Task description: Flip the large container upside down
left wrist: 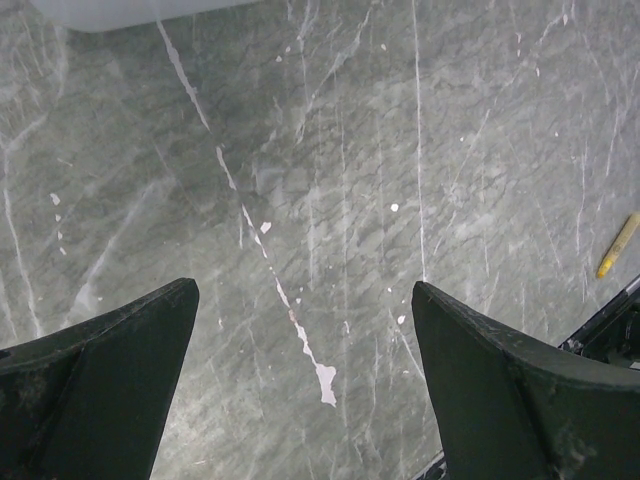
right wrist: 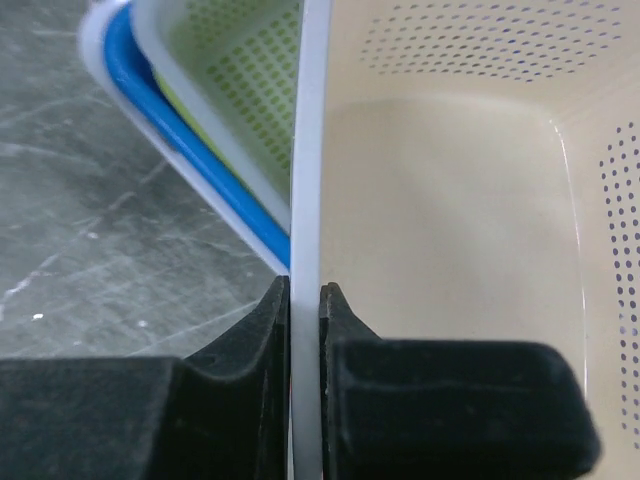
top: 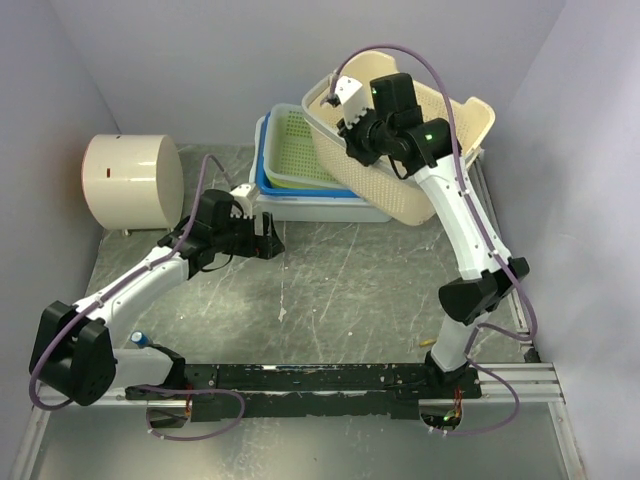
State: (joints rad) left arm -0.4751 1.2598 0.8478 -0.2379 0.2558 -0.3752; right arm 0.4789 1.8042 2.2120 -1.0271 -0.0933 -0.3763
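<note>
Tipping step is being done: basket (top: 365, 190) rim is being pinched by the right pincer (right wrist: 305, 290), body tilted, hanging below it. Left pincer (left wrist: 303, 290) is being held spread, nothing between. Next, prob. a full wrist roll is being called for.

Cream perforated container (top: 375, 185), green perforated tray (top: 290, 150), blue tray (top: 300, 189), outermost tray (top: 320, 210) seemingly white, grey white-veined table (top: 350, 270)

Wears white shells over chunky black joints: left arm (top: 148, 277) and right arm (top: 463, 215) alike. Trails a purple cable (top: 398, 47) off each. Glows green at a small light (top: 428, 131) on the right wrist. Shows broad matt-black fingers, scuffed grey, on the left gripper (left wrist: 305, 300) — blocky black ones on the right gripper (right wrist: 305, 295).
</note>
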